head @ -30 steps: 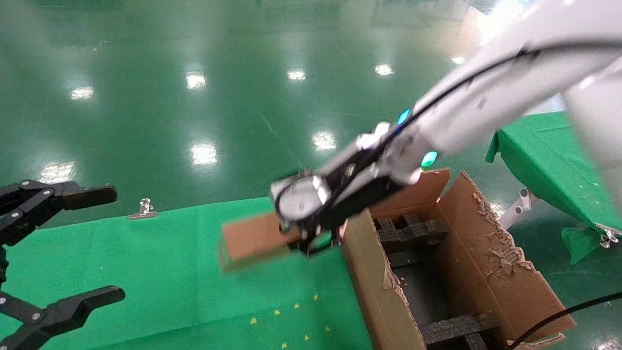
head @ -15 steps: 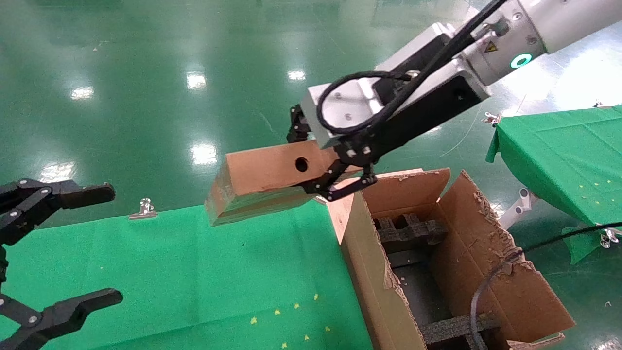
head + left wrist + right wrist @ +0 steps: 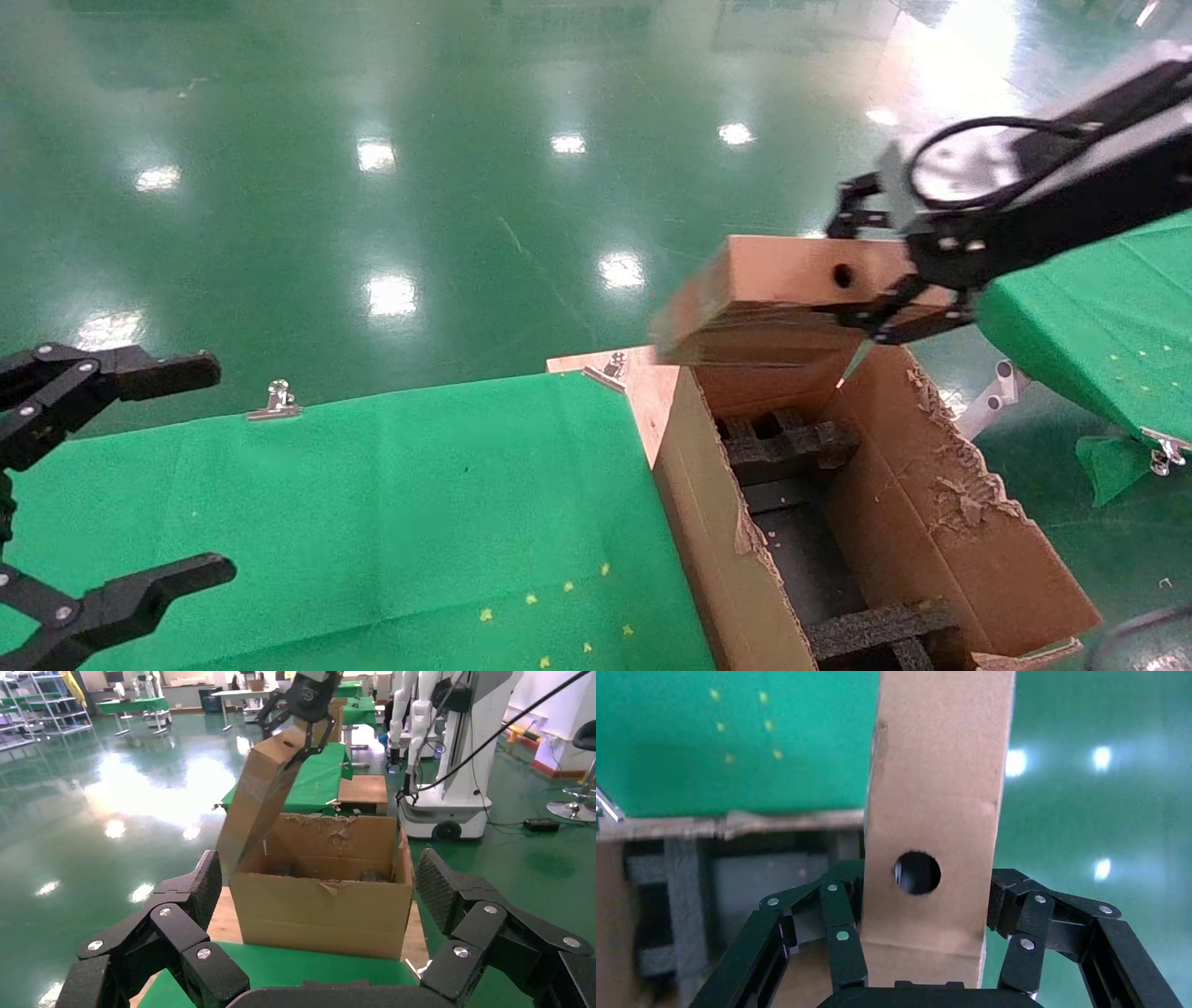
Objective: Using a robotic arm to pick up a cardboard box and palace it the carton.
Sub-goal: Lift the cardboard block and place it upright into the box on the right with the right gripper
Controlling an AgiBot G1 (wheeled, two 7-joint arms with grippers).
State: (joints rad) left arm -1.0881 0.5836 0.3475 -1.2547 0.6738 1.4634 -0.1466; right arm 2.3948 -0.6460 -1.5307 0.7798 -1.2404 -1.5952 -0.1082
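The right gripper point(image 3: 894, 280) is clenched on one end of the cardboard box point(image 3: 764, 303), its black fingers point(image 3: 838, 934) pressing the two long sides just beside the small round hole point(image 3: 917, 873). The box hangs in the air above the far end of the carton point(image 3: 941, 503), sticking out sideways from the gripper toward the green table point(image 3: 372, 494), so most of its length is unsupported. From the left wrist view it looks steeply tilted, its low end near the carton's rim; whether it touches the raised flap point(image 3: 247, 815) there I cannot tell. To do this step well, I would say the arm should bring the box fully over the opening first, turn it so its long side runs along the carton's length, and level it before going down. The black foam blocks point(image 3: 787, 438) leave only a channel between them, so the box ought to be aimed at that gap rather than dropped onto the foam. The torn flaps point(image 3: 950, 457) could snag a corner, so a slow, straight descent seems wise, with the grip let go only once the box rests on something. The left gripper point(image 3: 102, 485) waits spread wide at the near left edge of the table, well apart from all this.
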